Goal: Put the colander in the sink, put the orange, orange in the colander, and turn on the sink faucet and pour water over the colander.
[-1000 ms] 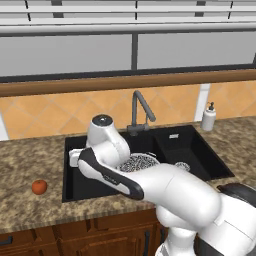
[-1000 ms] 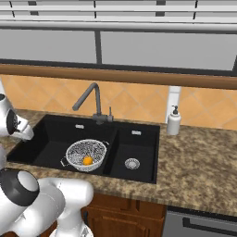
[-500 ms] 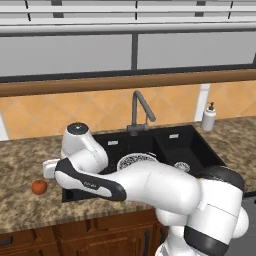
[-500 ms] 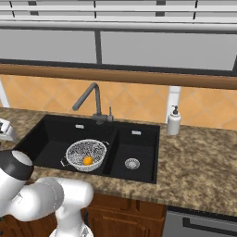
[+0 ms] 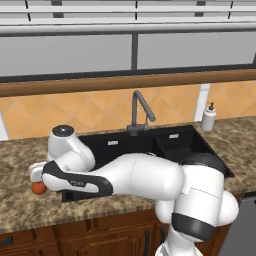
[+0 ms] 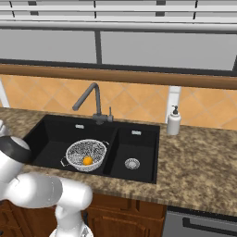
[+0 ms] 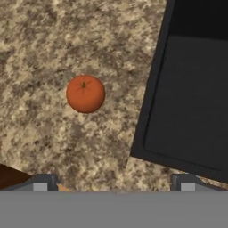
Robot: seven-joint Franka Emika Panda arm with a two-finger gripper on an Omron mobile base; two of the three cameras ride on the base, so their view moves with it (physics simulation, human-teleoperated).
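The reddish orange (image 7: 85, 93) lies on the granite counter left of the black sink (image 7: 187, 98). My gripper (image 7: 114, 184) hovers open above it, the fruit ahead of and left of the gap between the fingertips (image 7: 44, 182). From the left base, the gripper (image 5: 35, 172) sits just above the reddish orange (image 5: 37, 188), whose top edge is covered by the hand. The speckled colander (image 6: 86, 154) stands in the large basin of the sink (image 6: 141, 155) and holds the yellower orange (image 6: 87, 160). The dark faucet (image 6: 95, 99) rises behind the sink, with no stream visible.
A white soap bottle (image 6: 173, 121) stands on the counter right of the faucet. My arm stretches across the sink (image 5: 175, 142) and hides the large basin in the left base view. Wooden cabinet fronts (image 5: 75, 240) run below the counter edge.
The arm has swung left, from over the large basin to above the counter left of the sink, over the reddish orange. The colander and yellower orange have stayed put.
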